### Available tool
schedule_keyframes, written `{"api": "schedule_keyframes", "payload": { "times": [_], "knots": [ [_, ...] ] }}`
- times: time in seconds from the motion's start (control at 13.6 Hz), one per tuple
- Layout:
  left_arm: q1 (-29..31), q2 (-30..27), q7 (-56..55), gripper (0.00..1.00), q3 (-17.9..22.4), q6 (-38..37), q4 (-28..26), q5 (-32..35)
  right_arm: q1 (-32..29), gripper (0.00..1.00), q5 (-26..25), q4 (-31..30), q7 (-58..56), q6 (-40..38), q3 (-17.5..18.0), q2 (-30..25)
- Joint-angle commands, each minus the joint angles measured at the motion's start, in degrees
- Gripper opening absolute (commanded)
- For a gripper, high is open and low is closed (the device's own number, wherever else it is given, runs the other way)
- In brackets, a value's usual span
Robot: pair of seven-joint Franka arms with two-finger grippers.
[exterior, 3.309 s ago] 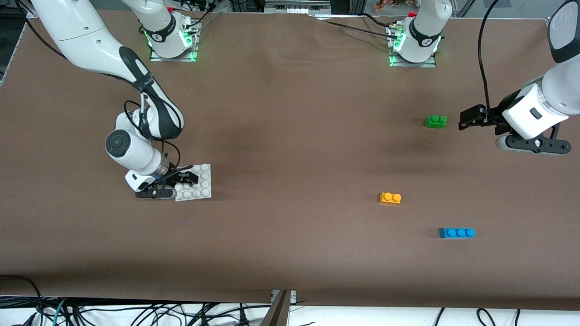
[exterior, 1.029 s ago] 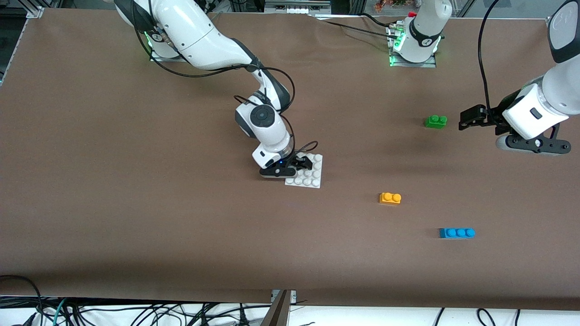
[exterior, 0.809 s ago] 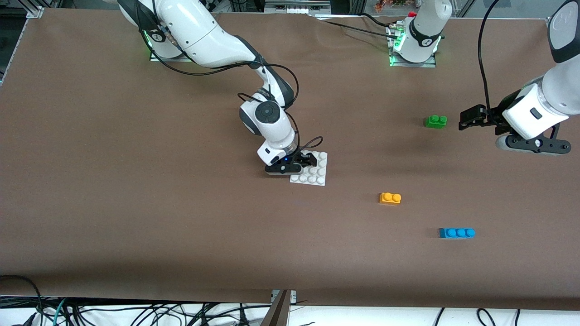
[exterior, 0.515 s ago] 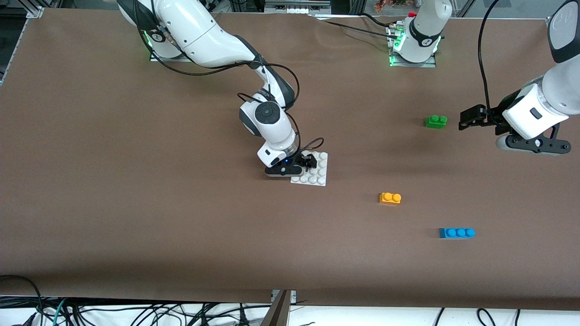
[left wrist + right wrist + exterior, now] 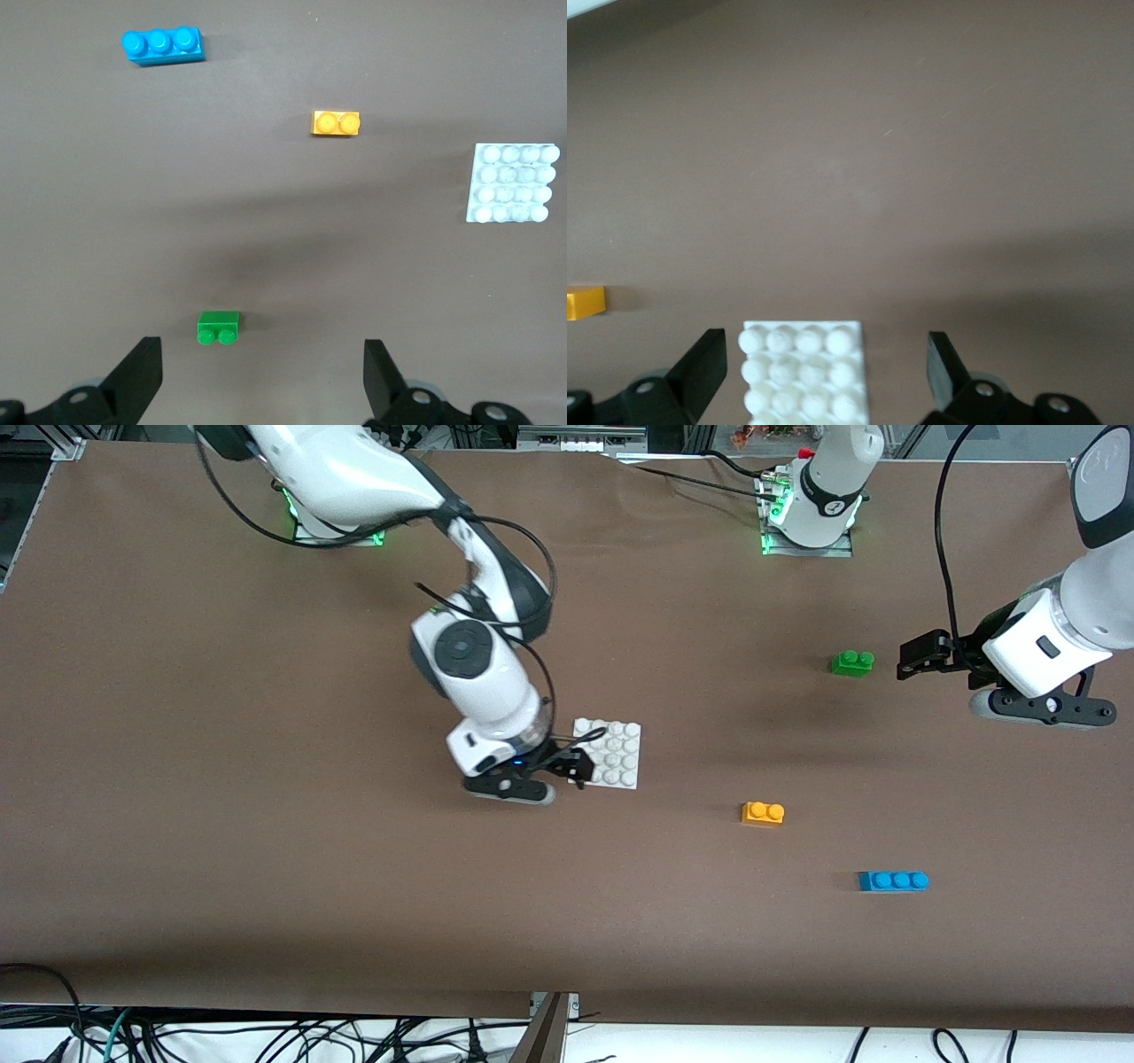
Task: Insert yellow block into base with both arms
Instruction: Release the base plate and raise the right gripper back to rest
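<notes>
- The yellow block (image 5: pixel 763 813) lies flat on the table (image 5: pixel 266 886), studs up. Its long axis runs along the table from one arm's end toward the other, about square to the nearest edge of the base (image 5: pixel 607 754).
- Taking the base as landmark: the yellow block sits apart from it, toward the left arm's end of the table and a little nearer the front camera. Nothing lies between the two.
- The right gripper (image 5: pixel 567 766) hangs over the edge of the base that faces the right arm's end. Its fingers (image 5: pixel 702 365) are spread open and grip nothing; the base lies free on the table between them in the right wrist view.
- The left gripper (image 5: pixel 912 657) is over the table toward the left arm's end, well apart from the base, with the green brick (image 5: pixel 852 662) just beside it. Its fingers (image 5: pixel 137 376) are wide open and empty.
- The blue brick (image 5: pixel 893 880) is farther from the base than the yellow block, and nearer the front camera.
- Judgement: the block lies on the left arm's side of the base, so the left arm looks the natural one to fetch it, closing across the short width.
</notes>
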Motion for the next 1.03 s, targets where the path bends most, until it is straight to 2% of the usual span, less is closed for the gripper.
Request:
{"api": "schedule_keyframes", "payload": {
  "times": [0.0, 0.15, 0.22, 0.44, 0.59, 0.74, 0.96],
  "knots": [
    [-0.06, -0.05, 0.33, 1.00, 0.03, -1.00, 0.96, 1.05, -8.88, 1.00, 2.83, -4.84, -9.50, -13.45, 1.91, -11.54],
    [-0.06, -0.05, 0.33, 1.00, 0.03, -1.00, 0.96, 1.05, -16.09, 1.00, 3.72, -7.11, -18.81, -23.31, 3.06, -18.91],
    [-0.06, -0.05, 0.33, 1.00, 0.03, -1.00, 0.96, 1.05, -18.73, 1.00, 3.64, -10.09, -22.85, -25.87, 3.06, -23.13],
    [-0.06, -0.05, 0.33, 1.00, 0.03, -1.00, 0.96, 1.05, -25.51, 1.00, 2.50, -18.79, -32.44, -31.33, 2.98, -35.35],
    [-0.06, -0.05, 0.33, 1.00, 0.03, -1.00, 0.96, 1.05, -26.84, 1.00, 0.49, -23.11, -36.07, -32.75, 2.54, -41.60],
    [-0.06, -0.05, 0.33, 1.00, 0.03, -1.00, 0.96, 1.05, -26.84, 1.00, -0.05, -23.31, -36.16, -34.77, 1.83, -42.86],
    [-0.06, -0.05, 0.33, 1.00, 0.03, -1.00, 0.96, 1.05, -26.93, 1.00, -0.23, -19.89, -36.16, -36.26, 1.04, -40.50]
  ]
}}
